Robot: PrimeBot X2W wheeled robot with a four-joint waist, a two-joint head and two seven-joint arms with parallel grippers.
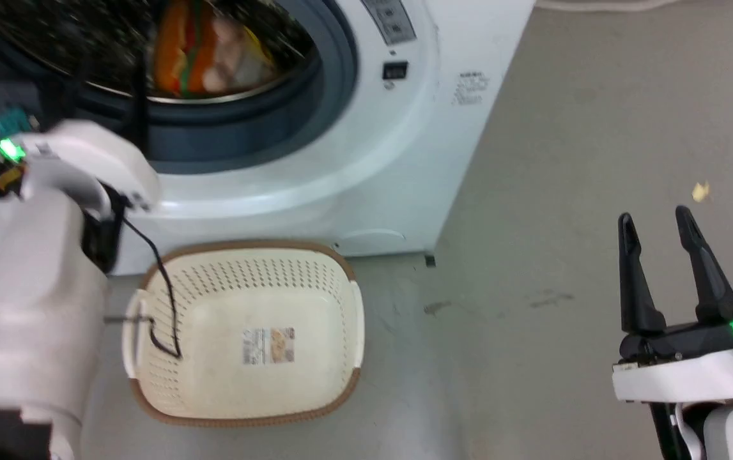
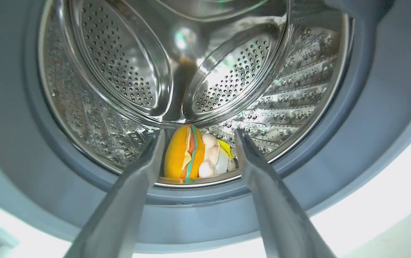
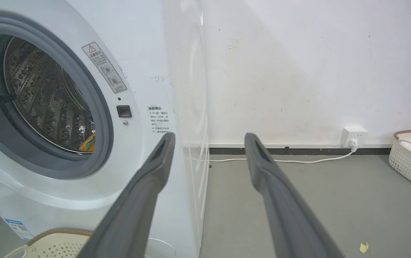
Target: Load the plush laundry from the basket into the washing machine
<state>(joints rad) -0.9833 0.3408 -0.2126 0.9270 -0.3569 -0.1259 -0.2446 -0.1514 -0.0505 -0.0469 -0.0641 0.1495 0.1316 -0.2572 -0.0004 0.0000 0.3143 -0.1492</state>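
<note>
the loading looks all but done: the toy lies at the front edge of the drum floor, just behind the seal, and the basket, at the foot of the washer, holds just its label, so the next move, i judge, is drawing the left arm straight back without brushing the seal. the left gripper points into the door opening, its 2 fingers spread wide and empty, the toy beyond them and untouched. the right gripper hangs well off to the washer's right, fingers up, likewise wide and empty.
</note>
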